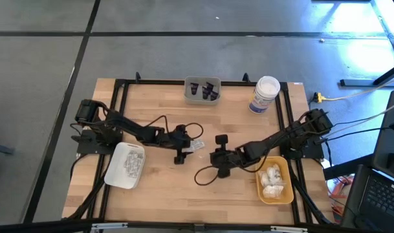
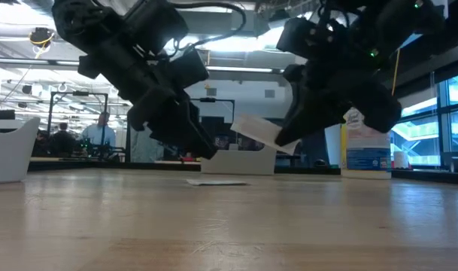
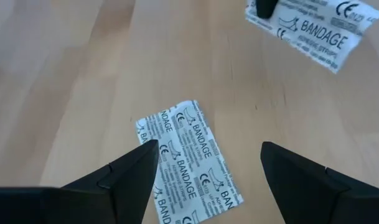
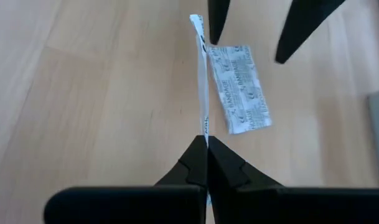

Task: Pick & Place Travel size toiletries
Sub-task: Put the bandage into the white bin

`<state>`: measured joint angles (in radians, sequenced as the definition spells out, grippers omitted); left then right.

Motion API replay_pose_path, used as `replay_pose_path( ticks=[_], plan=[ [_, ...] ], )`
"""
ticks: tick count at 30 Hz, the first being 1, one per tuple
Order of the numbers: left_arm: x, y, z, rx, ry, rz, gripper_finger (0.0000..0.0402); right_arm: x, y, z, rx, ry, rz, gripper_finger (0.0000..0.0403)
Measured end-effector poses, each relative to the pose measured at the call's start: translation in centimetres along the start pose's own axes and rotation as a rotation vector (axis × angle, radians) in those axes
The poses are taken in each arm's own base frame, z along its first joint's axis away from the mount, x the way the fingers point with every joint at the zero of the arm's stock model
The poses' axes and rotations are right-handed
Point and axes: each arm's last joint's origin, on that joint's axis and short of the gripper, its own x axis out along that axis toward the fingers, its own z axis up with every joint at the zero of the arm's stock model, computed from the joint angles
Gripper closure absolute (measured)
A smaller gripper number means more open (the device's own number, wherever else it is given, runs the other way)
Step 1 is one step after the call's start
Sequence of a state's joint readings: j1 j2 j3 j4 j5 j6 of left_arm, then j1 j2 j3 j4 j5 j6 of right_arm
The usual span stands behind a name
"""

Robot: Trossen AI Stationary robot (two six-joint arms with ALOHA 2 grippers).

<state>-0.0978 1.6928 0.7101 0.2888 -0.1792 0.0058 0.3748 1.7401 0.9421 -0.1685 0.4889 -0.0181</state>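
Note:
Two white paper packets printed "BANDAGE" are in play. One packet (image 3: 186,158) lies flat on the wood near the table's middle (image 1: 197,146). My left gripper (image 3: 208,168) hovers above it, open wide, one finger to either side, touching nothing. The other packet (image 4: 203,74) is in the air just to its right, with my right gripper (image 4: 206,146) shut on it. The low view shows this held packet (image 2: 257,130) tilted above the lying packet (image 2: 217,181). My right gripper pinches the lifted packet by one short end (image 4: 205,127) between its two fingers. The fingers slant down from the table's right side and lie along the packet. The rest of the packet sticks out ahead of the fingertips, tilted, clear of the table.
A white tray (image 1: 111,173) with silvery packets sits at the near left. A yellow tray (image 1: 286,194) with white bundles sits at the near right. A grey tray (image 1: 202,101) of small dark items and a white jar (image 1: 264,94) stand at the far edge. Bare wood lies in front.

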Motion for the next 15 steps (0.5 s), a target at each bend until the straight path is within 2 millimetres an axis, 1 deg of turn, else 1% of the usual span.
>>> replay_pose_path(
  ticks=[6, 11, 15],
  plan=[
    [-0.2, -0.9, 0.6, 0.087, -0.06, 0.031, 0.0121, 0.1, -0.1, 0.0, 0.069, 0.003, 0.034, 0.0402],
    [-0.6, -2.0, 1.6, 0.139, -0.161, 0.042, 0.0121, 0.4, -0.8, 0.0, 0.11, 0.007, 0.02, 0.0403],
    [-0.8, -2.7, 1.8, 0.176, -0.185, 0.031, 0.0121, 0.7, -1.4, 0.2, 0.138, -0.008, 0.009, 0.0403]
  ],
)
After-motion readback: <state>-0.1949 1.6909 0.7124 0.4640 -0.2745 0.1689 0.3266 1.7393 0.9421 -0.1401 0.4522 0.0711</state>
